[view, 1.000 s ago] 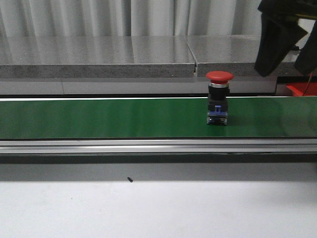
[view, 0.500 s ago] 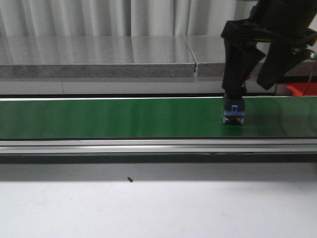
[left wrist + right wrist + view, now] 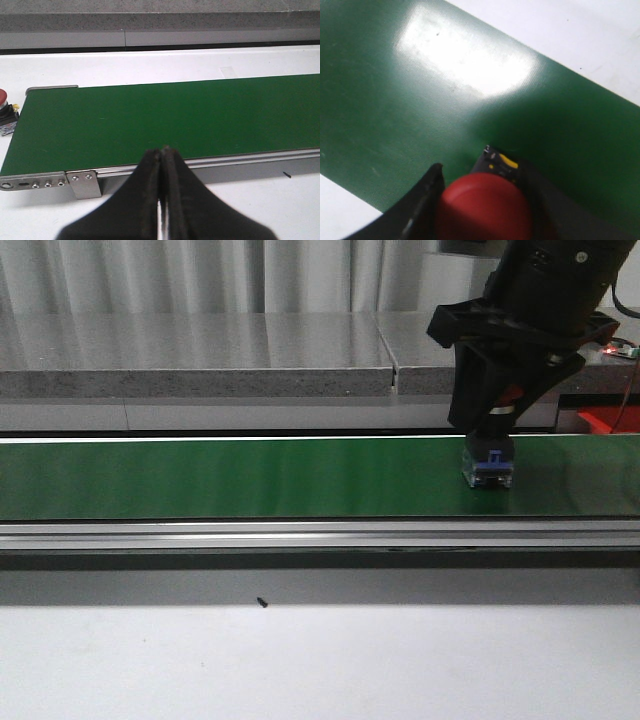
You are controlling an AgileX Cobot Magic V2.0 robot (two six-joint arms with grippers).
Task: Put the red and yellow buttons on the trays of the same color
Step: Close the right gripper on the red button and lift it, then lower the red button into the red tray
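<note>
Green conveyor belt (image 3: 250, 478) spans the bench; right gripper (image 3: 497, 410) clamps a red button (image 3: 482, 207) standing at belt's right end. Left gripper (image 3: 162, 200), fingers pressed together w/ nothing between, hovers over belt's near edge, opp. end.

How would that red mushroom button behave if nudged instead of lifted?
The red button would probably tip: it is tall, with a wide cap over a narrow base. It looks rigid, so the right tool shouldn't deform it. The rounded cap might roll once toppled on the green belt.
</note>
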